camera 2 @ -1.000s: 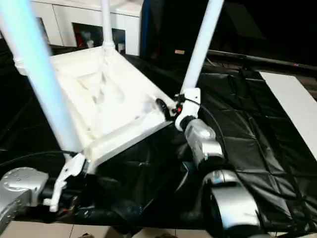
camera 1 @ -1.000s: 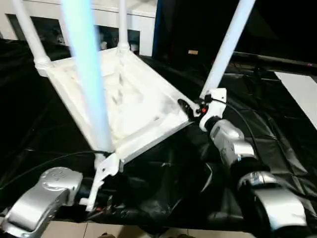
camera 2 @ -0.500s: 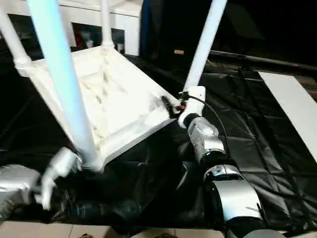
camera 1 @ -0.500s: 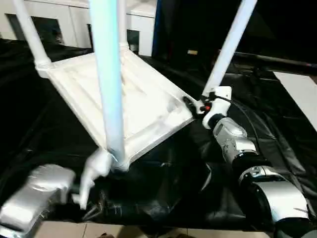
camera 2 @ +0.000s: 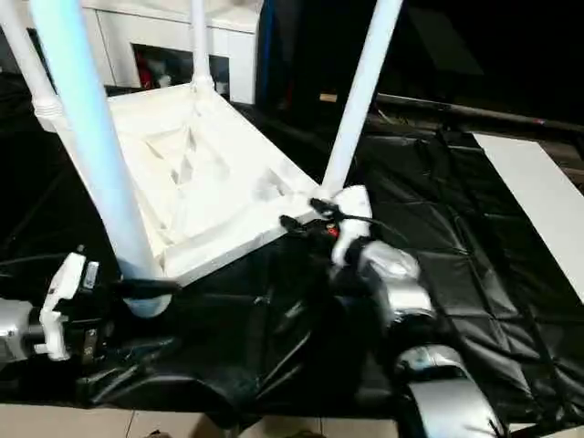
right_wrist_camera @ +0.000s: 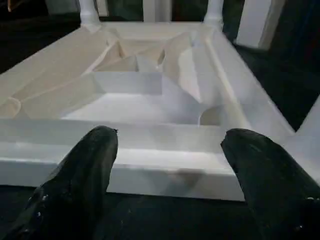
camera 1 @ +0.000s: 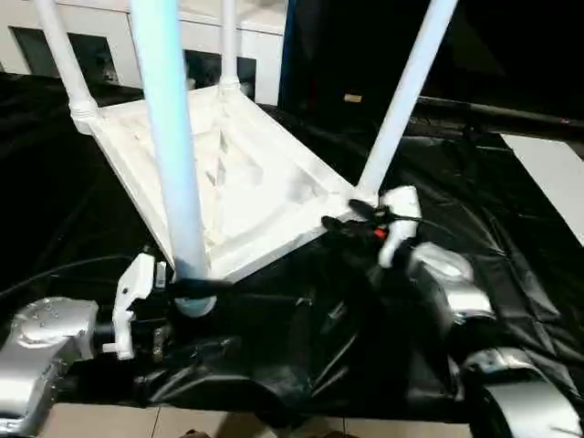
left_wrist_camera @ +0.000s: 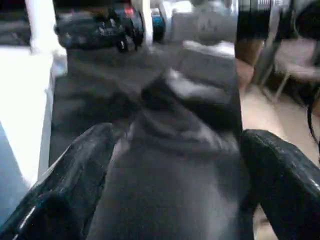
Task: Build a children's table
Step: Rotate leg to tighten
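Our table top lies upside down on the black sheet, left of centre in the head views, ribs upward, with all four legs seated in the corner sockets and pointing up out of the frame. Its long axis runs from the upper left towards the lower centre. The left gripper sits released at the nearest leg's base, grasping nothing; the right gripper gapes at the near rim, also empty. We judge turning it over remains: grip opposite edges firmly and lift evenly, so no leg twists loose.
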Controlling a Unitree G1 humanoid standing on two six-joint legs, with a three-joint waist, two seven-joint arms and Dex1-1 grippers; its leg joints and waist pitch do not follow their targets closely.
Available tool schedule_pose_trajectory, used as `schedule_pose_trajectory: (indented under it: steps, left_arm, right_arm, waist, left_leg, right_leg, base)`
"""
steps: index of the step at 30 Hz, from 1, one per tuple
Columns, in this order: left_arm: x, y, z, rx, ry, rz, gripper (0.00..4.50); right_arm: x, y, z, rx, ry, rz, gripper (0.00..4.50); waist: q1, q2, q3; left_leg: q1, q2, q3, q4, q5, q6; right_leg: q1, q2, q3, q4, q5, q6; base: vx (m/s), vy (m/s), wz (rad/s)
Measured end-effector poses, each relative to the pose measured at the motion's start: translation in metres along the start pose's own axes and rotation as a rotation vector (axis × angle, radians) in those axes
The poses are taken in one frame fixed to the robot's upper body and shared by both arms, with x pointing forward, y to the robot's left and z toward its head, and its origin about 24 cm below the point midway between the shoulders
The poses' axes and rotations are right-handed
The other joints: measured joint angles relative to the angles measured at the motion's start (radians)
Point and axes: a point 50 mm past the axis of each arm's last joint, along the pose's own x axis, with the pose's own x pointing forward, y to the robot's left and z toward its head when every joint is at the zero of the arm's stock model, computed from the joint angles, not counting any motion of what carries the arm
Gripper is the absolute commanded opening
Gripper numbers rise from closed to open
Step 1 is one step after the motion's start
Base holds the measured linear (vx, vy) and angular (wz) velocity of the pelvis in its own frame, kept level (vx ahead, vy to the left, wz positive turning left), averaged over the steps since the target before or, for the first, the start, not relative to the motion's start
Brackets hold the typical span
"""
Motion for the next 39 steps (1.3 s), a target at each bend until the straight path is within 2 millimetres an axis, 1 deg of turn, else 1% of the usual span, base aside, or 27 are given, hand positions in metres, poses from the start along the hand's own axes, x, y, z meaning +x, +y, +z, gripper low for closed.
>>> schedule_pose_trajectory:
  steps: [2,4,6,8,10,13,15,17,19,22,26,30,32,34,37,38,39]
  left_arm:
    - [0.017,0.001,0.010,-0.030,-0.146,-0.007,4.44]
    - [0.028,0.005,0.021,-0.013,-0.226,-0.001,4.44]
    - [0.030,0.014,0.030,0.022,-0.248,0.058,4.44]
    - [0.022,0.026,0.034,0.073,-0.250,0.165,4.44]
    - [0.017,0.031,0.029,0.076,-0.232,0.210,4.44]
    - [0.013,0.029,0.020,0.040,-0.152,0.184,4.44]
    - [0.011,0.024,0.009,-0.008,-0.103,0.153,4.44]
    - [0.010,0.015,-0.006,-0.063,-0.054,0.116,4.44]
    - [0.009,0.012,-0.007,-0.084,-0.043,0.088,4.44]
    - [-0.006,0.005,0.004,-0.144,-0.038,0.020,4.44]
    - [-0.028,0.006,0.016,-0.146,0.024,-0.003,4.44]
    - [-0.047,0.006,0.018,-0.171,0.091,-0.004,4.44]
    - [-0.065,0.003,0.015,-0.206,0.167,0.006,4.44]
    - [-0.082,0.001,0.014,-0.234,0.227,0.034,4.44]
    - [-0.101,0.001,0.016,-0.265,0.274,0.090,4.44]
    - [-0.105,0.001,0.018,-0.270,0.279,0.098,4.44]
    - [-0.114,0.001,0.021,-0.279,0.286,0.127,4.44]
  right_arm:
    - [-0.002,0.000,-0.002,0.002,0.005,-0.007,3.76]
    - [-0.002,-0.001,-0.002,0.005,0.006,-0.016,3.76]
    - [-0.002,-0.001,0.001,0.003,0.000,-0.023,3.76]
    - [-0.004,-0.004,0.002,-0.002,0.000,-0.034,3.76]
    - [-0.008,-0.008,0.001,-0.005,0.010,-0.056,3.76]
    - [-0.007,-0.008,0.002,-0.006,0.009,-0.061,3.76]
    - [-0.007,-0.007,0.003,-0.012,0.007,-0.056,3.76]
    - [-0.008,-0.006,0.002,-0.013,0.010,-0.049,3.76]
    - [-0.011,-0.004,-0.003,-0.004,0.021,-0.040,3.76]
    - [-0.014,-0.002,-0.005,-0.001,0.029,-0.011,3.76]
    - [-0.016,0.001,-0.004,-0.009,0.021,0.018,3.76]
    - [-0.015,0.005,-0.002,-0.021,0.023,0.063,3.76]
    - [-0.015,0.008,-0.002,-0.027,0.029,0.085,3.76]
    - [-0.020,0.007,-0.008,-0.025,0.049,0.077,3.76]
    - [-0.022,0.006,-0.011,-0.030,0.069,0.062,3.76]
    - [-0.022,0.006,-0.012,-0.034,0.074,0.056,3.76]
    - [-0.023,0.005,-0.012,-0.040,0.080,0.044,3.76]
  waist:
    - [0.005,0.000,0.000]
    - [0.007,0.000,0.000]
    - [0.004,0.000,0.000]
    - [0.000,0.000,0.000]
    - [0.000,0.000,0.000]
    - [0.000,0.001,0.001]
    - [-0.002,0.001,0.001]
    - [-0.003,0.000,0.001]
    - [-0.004,-0.003,0.002]
    - [-0.009,-0.001,0.004]
    - [-0.009,0.001,0.005]
    - [-0.008,0.002,0.005]
    - [-0.009,0.003,0.005]
    - [-0.009,0.003,0.005]
    - [-0.009,0.003,0.005]
    - [-0.009,0.003,0.005]
    - [-0.009,0.003,0.005]
  left_leg:
    - [0.000,0.000,0.000,0.000,0.000,0.000]
    - [0.000,0.000,0.000,0.000,0.000,0.000]
    - [0.000,0.000,-0.001,0.000,0.000,0.000]
    - [0.001,-0.001,-0.003,-0.001,0.000,0.000]
    - [0.001,-0.001,-0.004,-0.001,0.000,0.000]
    - [0.000,-0.001,-0.005,-0.001,0.000,0.000]
    - [-0.002,-0.002,-0.006,-0.001,0.000,0.000]
    - [-0.003,-0.002,-0.007,0.000,0.000,0.000]
    - [-0.008,-0.002,-0.007,0.000,0.000,0.000]
    - [-0.009,-0.002,-0.007,0.000,0.000,0.000]
    - [-0.007,-0.002,-0.006,-0.001,0.000,0.000]
    - [-0.004,-0.001,-0.004,0.000,0.000,0.000]
    - [-0.002,-0.001,-0.005,-0.001,0.001,-0.001]
    - [-0.002,-0.001,-0.004,-0.004,0.000,-0.002]
    - [-0.003,-0.002,-0.002,-0.007,-0.003,0.001]
    - [-0.002,-0.002,-0.002,-0.007,-0.004,0.001]
    - [-0.002,-0.002,-0.001,-0.008,-0.004,0.001]
  right_leg:
    - [0.001,0.000,0.001,0.000,0.000,0.000]
    - [0.001,0.000,0.000,0.001,0.002,-0.002]
    - [0.001,0.000,0.000,0.001,0.004,0.000]
    - [0.001,0.001,-0.001,0.001,0.004,0.004]
    - [0.001,0.001,-0.001,0.001,0.004,0.004]
    - [0.001,0.001,-0.001,-0.001,0.004,0.005]
    - [-0.001,0.000,-0.001,-0.003,0.004,0.005]
    - [-0.002,-0.001,-0.001,-0.006,0.004,0.005]
    - [-0.005,0.000,-0.001,-0.009,0.004,0.005]
    - [-0.006,0.000,0.000,-0.009,0.004,0.004]
    - [-0.006,0.000,0.000,-0.007,0.004,0.004]
    - [-0.005,0.000,0.000,-0.002,0.006,0.003]
    - [-0.005,0.002,0.000,-0.001,0.007,0.001]
    - [-0.005,0.003,0.000,-0.003,0.002,0.000]
    - [-0.006,0.003,0.000,-0.007,-0.001,-0.003]
    - [-0.006,0.003,0.000,-0.007,-0.002,-0.003]
    - [-0.005,0.003,-0.001,-0.007,-0.003,-0.004]
  base:
    - [0.000,0.000,0.00]
    - [0.000,0.000,0.00]
    - [0.000,0.000,0.00]
    - [0.000,0.000,0.00]
    - [0.000,0.000,0.00]
    - [0.000,0.000,0.00]
    - [0.000,0.000,0.00]
    - [0.000,0.000,0.00]
    - [0.000,0.000,0.00]
    - [0.000,0.000,0.00]
    - [0.000,0.000,0.00]
    - [0.016,0.000,0.00]
    - [0.069,0.001,-0.03]
    - [0.081,0.009,-0.04]
    - [0.075,0.012,0.00]
    - [0.000,0.000,0.00]
    - [0.000,0.000,0.00]
